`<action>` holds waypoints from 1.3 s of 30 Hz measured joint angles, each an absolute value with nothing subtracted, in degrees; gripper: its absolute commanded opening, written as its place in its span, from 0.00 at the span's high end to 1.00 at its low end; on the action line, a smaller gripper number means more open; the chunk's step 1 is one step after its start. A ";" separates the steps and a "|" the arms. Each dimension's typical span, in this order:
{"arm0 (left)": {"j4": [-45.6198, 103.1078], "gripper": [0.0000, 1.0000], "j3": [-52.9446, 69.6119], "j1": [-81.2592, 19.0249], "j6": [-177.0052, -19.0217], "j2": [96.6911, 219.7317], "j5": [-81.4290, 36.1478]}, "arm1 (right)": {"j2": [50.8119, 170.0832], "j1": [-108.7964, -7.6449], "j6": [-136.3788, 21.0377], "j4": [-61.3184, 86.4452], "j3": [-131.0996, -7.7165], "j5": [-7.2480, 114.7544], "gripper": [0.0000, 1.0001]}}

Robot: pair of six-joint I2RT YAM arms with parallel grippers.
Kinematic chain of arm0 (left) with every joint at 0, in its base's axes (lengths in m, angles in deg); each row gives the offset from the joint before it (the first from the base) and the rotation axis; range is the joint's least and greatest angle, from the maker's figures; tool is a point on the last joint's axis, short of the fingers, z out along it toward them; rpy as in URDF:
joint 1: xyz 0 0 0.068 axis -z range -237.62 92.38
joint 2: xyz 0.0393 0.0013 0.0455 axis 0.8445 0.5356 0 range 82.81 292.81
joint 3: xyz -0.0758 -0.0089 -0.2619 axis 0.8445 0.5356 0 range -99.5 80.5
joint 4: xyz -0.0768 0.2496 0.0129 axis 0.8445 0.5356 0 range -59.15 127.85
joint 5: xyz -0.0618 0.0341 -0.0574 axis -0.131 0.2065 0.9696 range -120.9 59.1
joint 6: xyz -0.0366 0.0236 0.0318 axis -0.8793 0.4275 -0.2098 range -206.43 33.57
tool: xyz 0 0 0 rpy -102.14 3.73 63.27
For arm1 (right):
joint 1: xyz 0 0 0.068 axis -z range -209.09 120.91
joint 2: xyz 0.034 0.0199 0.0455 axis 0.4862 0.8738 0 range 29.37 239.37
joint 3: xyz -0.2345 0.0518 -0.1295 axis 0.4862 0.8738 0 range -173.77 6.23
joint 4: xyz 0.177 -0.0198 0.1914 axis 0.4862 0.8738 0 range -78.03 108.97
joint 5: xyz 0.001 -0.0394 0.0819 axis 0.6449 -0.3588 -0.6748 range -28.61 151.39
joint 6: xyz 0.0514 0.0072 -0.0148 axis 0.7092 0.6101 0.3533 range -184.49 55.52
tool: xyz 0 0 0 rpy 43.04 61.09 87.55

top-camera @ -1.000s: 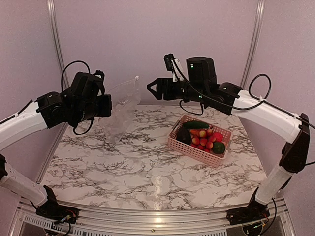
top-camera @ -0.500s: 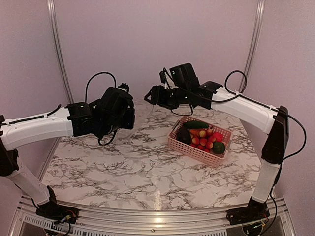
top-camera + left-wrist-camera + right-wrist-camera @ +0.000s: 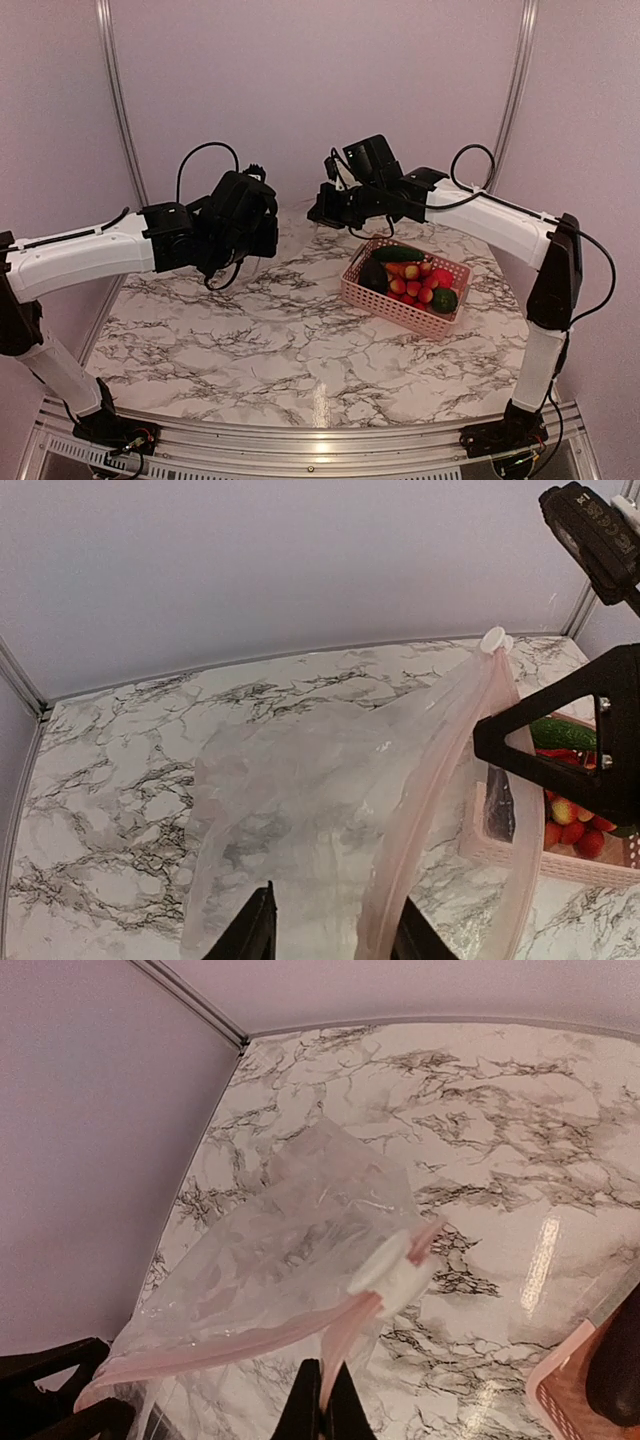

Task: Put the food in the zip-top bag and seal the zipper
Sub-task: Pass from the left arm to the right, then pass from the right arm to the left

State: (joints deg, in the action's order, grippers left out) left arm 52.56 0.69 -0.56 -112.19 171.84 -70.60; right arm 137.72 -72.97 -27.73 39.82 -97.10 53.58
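Clear crinkly plastic: the zip-top bag [image 3: 300, 810] hangs in the air between my two arms, over the far part of the table [image 3: 250, 350], with nothing in it. My right gripper [image 3: 322, 1400] has its jaws pressed together on the pink zipper [image 3: 425, 810] edge, just below the white slider [image 3: 385, 1265]. My left gripper [image 3: 335, 938] has its jaws spread. The zipper edge runs up between them, close to one finger; I cannot tell if it touches. All the food [image 3: 415, 280] sits in the pink basket [image 3: 380, 305], right of the bag and well apart from my left jaws.

Risks, my guess:
- The bag's weight looks to be on the right pinch alone. The strip is thin and slick, so it could slide out and drop flat on the table.
- If my left closes on both walls at once, the mouth stays shut and no food goes in.
- The pinch sits right by the slider, so a tug could drag it along.
- The loose bag could swing, drape over the basket and hide the food.
- I cannot tell if the mouth is open now.
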 measured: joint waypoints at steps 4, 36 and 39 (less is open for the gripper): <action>54.94 0.56 -4.29 -0.56 -110.49 174.55 -68.83 | 137.92 -72.93 -28.78 39.34 -97.10 52.40 1.00; 72.82 1.00 -15.96 -2.94 -109.42 180.47 -67.87 | 128.48 -72.49 -36.52 36.33 -89.08 47.35 0.43; 72.82 1.00 -12.60 -4.34 -109.50 176.89 -67.92 | 120.22 -71.35 -38.49 34.38 -81.58 47.15 0.53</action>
